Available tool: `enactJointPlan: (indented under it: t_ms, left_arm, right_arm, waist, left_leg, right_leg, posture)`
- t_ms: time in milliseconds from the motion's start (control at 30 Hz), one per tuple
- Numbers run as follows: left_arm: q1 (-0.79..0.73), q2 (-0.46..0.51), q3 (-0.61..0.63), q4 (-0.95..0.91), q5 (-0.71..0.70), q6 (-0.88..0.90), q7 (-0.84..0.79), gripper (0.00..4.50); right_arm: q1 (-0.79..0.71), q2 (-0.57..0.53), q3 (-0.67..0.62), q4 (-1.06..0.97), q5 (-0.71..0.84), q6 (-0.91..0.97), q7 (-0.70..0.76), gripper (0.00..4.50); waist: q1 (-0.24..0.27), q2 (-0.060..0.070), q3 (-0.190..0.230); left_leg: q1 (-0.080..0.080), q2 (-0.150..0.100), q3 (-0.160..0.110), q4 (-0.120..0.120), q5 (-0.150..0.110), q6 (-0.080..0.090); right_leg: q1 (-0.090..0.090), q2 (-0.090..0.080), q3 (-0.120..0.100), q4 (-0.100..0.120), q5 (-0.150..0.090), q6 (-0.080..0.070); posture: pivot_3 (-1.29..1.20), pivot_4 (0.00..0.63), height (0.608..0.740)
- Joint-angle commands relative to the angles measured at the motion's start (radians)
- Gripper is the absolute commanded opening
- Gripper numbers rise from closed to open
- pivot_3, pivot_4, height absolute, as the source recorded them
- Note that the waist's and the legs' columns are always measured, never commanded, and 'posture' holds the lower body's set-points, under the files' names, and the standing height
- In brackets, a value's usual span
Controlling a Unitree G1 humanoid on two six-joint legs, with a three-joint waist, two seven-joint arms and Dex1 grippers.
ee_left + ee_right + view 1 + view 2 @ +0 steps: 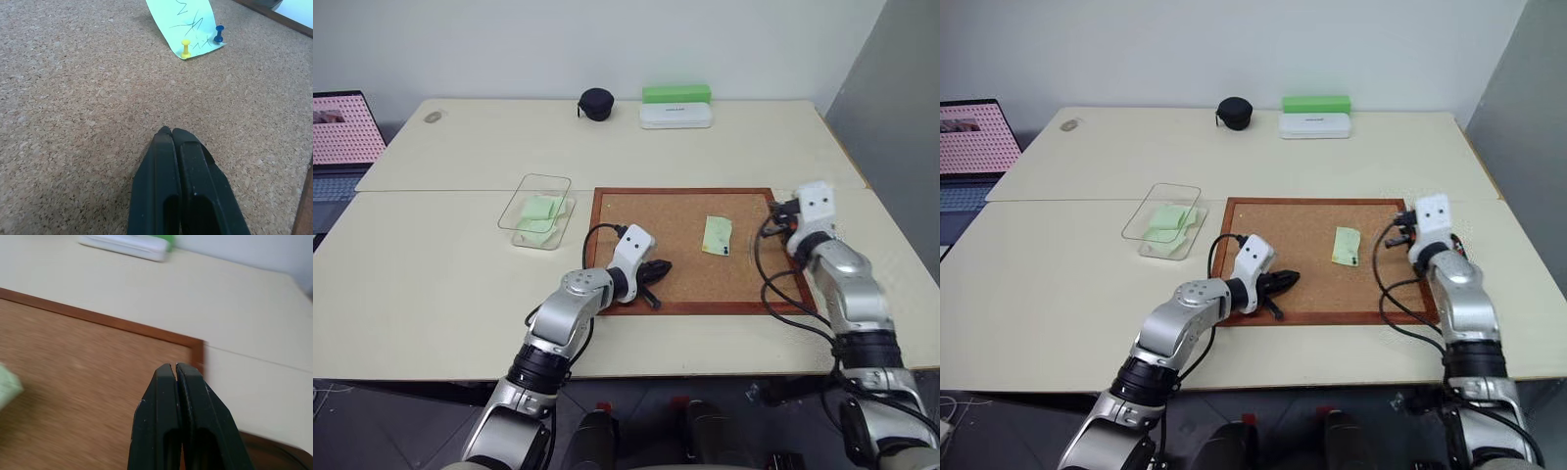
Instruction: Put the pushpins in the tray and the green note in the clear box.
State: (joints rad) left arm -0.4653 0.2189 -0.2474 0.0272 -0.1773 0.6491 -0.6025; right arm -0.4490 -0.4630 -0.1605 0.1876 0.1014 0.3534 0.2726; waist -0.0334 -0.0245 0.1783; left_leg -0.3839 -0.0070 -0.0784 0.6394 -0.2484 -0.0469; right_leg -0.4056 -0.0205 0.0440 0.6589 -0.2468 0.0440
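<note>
I see the green note (188, 27) pinned straight ahead of my left gripper (172, 133), fingers pressed together; right gripper (175, 367), also clamped empty, looks farther off.

**Surfaces as I see them from the console**

I see a corkboard (675, 245) of rough, speckled matt cork in a smooth reddish wood frame. The green note (188, 24) is thin matt paper; its pushpins (186, 47) look like glossy plastic. The clear box (536, 210) is transparent plastic. The table (440, 264) is smooth and matt.

Bright even light; soft shadows; right wrist view motion-blurred.
</note>
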Motion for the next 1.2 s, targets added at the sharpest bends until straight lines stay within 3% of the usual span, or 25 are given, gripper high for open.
enactJointPlan:
  t_ms: [33,200,700,1200]
  left_arm:
    - [0.018,0.007,-0.022,-0.004,-0.003,0.019,-0.02,0.0]
    - [0.012,0.007,-0.029,0.005,-0.003,0.013,-0.03,0.0]
    - [0.015,0.011,-0.018,0.002,0.002,0.017,-0.024,0.0]
    - [-0.01,0.004,-0.014,0.05,0.02,-0.008,-0.001,0.0]
  right_arm:
    - [0.027,-0.033,-0.076,-0.078,0.016,0.055,-0.032,0.05]
    - [0.039,-0.041,-0.106,-0.065,0.044,0.112,-0.012,0.05]
    - [0.035,-0.058,-0.1,-0.043,0.03,0.081,-0.013,3.08]
    - [0.208,-0.084,0.056,-0.431,0.201,0.095,0.347,3.08]
  waist:
    - [-0.001,0.0,0.0]
    - [-0.001,0.0,0.0]
    - [0.0,0.0,0.0]
    - [0.002,0.0,0.0]
  left_leg:
    - [0.0,0.0,0.0,0.0,0.0,0.0]
    - [0.0,0.0,0.001,0.0,0.0,0.0]
    - [0.0,0.0,0.001,0.0,0.0,0.0]
    - [0.0,0.0,0.0,0.001,0.0,0.0]
  right_leg:
    - [0.0,0.0,0.0,0.0,0.0,0.0]
    - [0.0,0.0,0.001,0.0,0.0,0.0]
    - [0.0,0.0,0.0,0.0,0.0,0.0]
    - [0.001,0.0,0.0,-0.001,0.0,0.001]
  posture:
    - [0.0,0.15,0.74]
    - [0.0,0.15,0.74]
    - [0.0,0.15,0.74]
    - [0.0,0.15,0.74]
